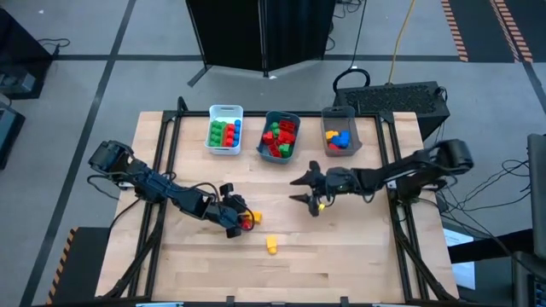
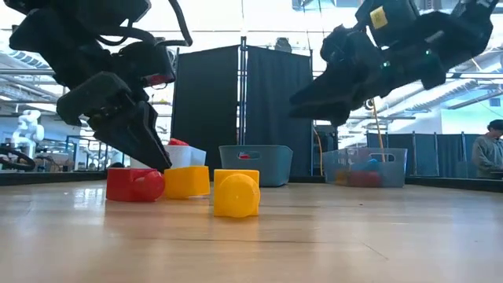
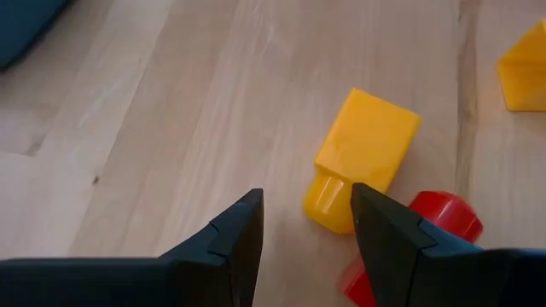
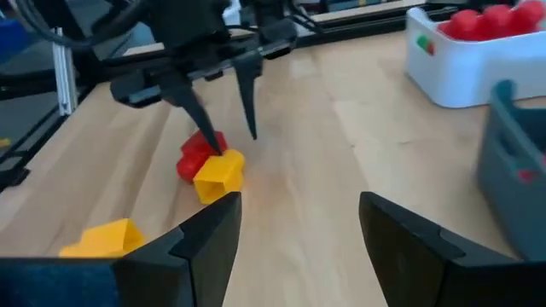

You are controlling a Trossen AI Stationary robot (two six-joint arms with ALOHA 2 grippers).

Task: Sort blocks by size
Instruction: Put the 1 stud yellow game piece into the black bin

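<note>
Most of the blocks already lie sorted in the white bin (image 1: 226, 130), the teal bin (image 1: 280, 135) and the grey bin (image 1: 339, 130) at the table's far edge, and the work is down to the last three loose pieces near the front of the table. The left gripper (image 1: 236, 218) hangs low over a yellow block (image 3: 363, 153) and a red block (image 3: 431, 223) that lie touching each other, its fingers spread partway and empty; one finger appears to rest just beside or against the yellow piece, though contact cannot be settled. A second yellow block (image 1: 271, 245) lies a little apart, nearer the front edge. The step in hand looks like the pick of the yellow piece: the jaws would need to straddle it without dragging the red neighbour along. The right gripper (image 1: 307, 189) is moving above mid-table, fingers spread, carrying nothing
</note>
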